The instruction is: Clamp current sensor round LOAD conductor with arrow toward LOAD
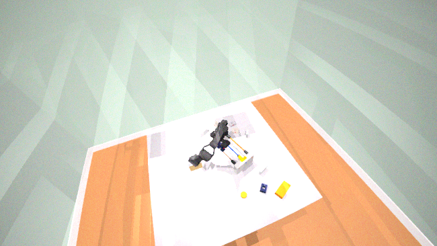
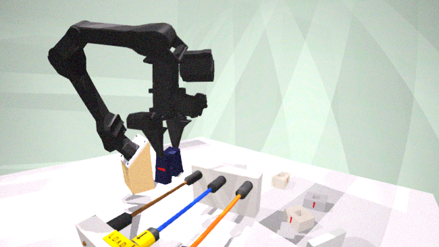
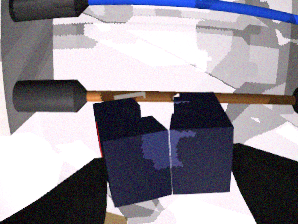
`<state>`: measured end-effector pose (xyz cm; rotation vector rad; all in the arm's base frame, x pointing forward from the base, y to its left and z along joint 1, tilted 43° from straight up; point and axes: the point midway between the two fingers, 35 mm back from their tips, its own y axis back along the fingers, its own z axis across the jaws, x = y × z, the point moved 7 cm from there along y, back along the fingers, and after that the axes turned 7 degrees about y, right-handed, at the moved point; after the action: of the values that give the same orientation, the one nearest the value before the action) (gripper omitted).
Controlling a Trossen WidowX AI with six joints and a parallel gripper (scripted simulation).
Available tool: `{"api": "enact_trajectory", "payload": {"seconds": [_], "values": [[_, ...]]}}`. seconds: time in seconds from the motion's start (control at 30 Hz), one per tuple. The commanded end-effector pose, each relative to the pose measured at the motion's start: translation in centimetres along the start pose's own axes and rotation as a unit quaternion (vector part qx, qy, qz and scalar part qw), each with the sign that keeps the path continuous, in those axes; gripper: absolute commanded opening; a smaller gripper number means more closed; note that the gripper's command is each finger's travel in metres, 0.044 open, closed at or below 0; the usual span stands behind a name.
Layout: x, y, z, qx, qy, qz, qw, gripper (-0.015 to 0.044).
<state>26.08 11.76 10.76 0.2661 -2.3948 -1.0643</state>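
The navy split-core sensor (image 2: 163,173) (image 3: 137,165) is held in the air, its two halves parted by a notch. Its red arrow points right in the exterior view. My gripper (image 2: 169,152) (image 3: 169,161) is shut on it, one finger on each side. The sensor is beside the brown conductor (image 2: 159,200) (image 3: 260,98) and not around any conductor. The blue conductor (image 2: 184,210) (image 3: 200,4) is the middle one, with the yellow LOAD marker (image 2: 116,238) (image 1: 241,158) at its near end. The sensor's lower end is partly hidden in the wrist view.
The orange conductor (image 2: 219,221) is beyond the blue one. A far white end block (image 2: 226,192) and a near one (image 2: 96,224) carry the conductors. Beige rings (image 2: 281,180) (image 2: 300,221) and a grey ring (image 2: 315,202) stand right. A navy block (image 1: 263,189) and yellow block (image 1: 282,189) lie apart.
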Motion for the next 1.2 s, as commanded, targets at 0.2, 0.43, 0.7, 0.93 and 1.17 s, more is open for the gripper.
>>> {"api": "enact_trajectory", "payload": {"seconds": [0.2,0.43,0.7,0.93,1.17], "values": [[-1.7,0.1,-0.5,0.000,-0.182,-0.006,0.983,0.0000],[-2.9,0.0,-0.8,0.000,-0.307,-0.006,0.952,0.0000],[-4.1,-0.3,-1.1,-0.001,-0.444,-0.006,0.896,0.0000],[-5.2,-0.5,-1.4,-0.001,-0.556,-0.006,0.831,0.0000],[-6.3,-0.8,-1.7,-0.002,-0.658,-0.006,0.753,0.0000]]}}
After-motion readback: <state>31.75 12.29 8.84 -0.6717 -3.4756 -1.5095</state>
